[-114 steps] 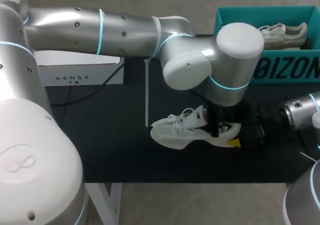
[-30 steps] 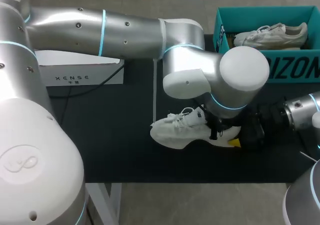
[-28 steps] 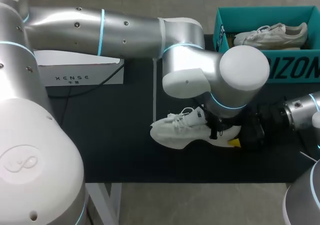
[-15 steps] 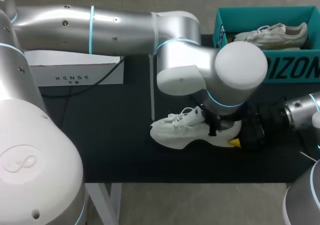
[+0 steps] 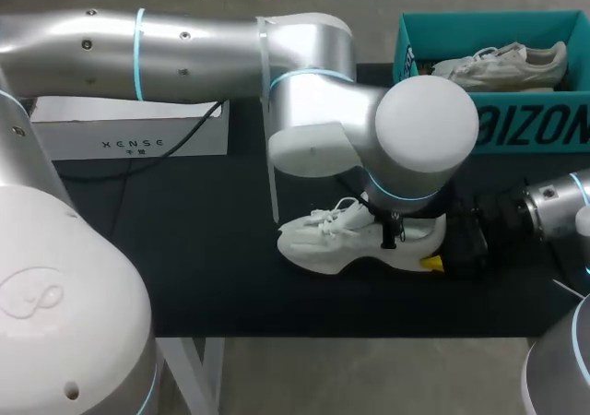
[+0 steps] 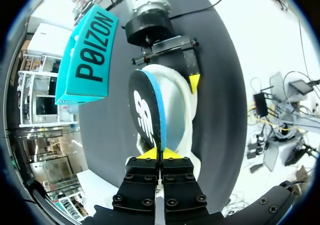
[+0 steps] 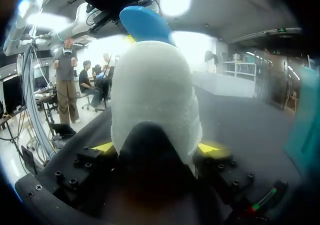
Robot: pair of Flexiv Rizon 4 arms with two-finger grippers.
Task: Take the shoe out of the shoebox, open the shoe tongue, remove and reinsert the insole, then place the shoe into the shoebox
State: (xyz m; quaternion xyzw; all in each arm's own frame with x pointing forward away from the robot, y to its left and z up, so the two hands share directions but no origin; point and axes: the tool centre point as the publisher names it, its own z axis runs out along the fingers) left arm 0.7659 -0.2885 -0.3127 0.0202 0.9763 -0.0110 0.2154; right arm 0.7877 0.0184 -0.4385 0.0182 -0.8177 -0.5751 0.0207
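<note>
Pinching black-topped blue foam insole [image 6: 142,112], left gripper [image 6: 160,153] closed tight; left arm [image 5: 184,51] shifted leftward since earlier. White lace-up sneaker [image 5: 323,244] clamped at heel by right gripper [image 7: 156,147].

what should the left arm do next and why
Probably raise the left pincer so the insole clears the white shoe: it pinches the insole's edge, the far end seems inside, and the right pincer clamps the heel.
</note>
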